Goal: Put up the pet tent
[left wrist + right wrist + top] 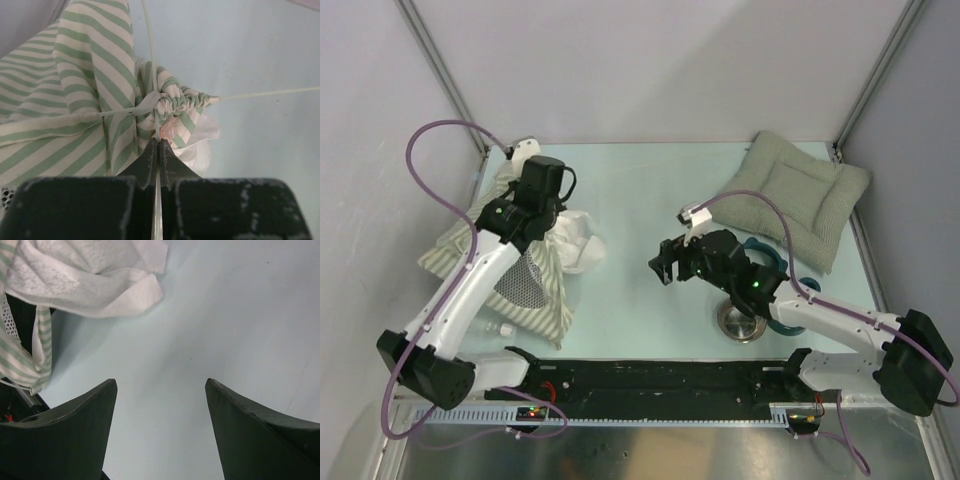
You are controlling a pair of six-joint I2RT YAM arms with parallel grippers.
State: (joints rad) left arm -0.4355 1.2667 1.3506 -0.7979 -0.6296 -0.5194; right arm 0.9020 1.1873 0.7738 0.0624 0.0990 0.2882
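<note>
The pet tent (542, 300) lies collapsed at the left of the table, with its mesh window (520, 280) and white flap (582, 245) showing. My left gripper (525, 222) is over it. In the left wrist view the left gripper (158, 142) is shut on a thin white tent pole (150, 60) that runs up across the striped fabric (65, 75). A second pole (270, 93) leaves the gathered sleeve (182, 100) to the right. My right gripper (663, 268) is open and empty, right of the flap. In its own view the right gripper (161, 385) faces bare table, with the flap (85, 280) at the upper left.
A grey-green quilted cushion (790, 190) lies at the back right. A metal bowl (740, 322) and a teal object (760, 255) sit under the right arm. A small pale object (495, 328) lies by the tent's near edge.
</note>
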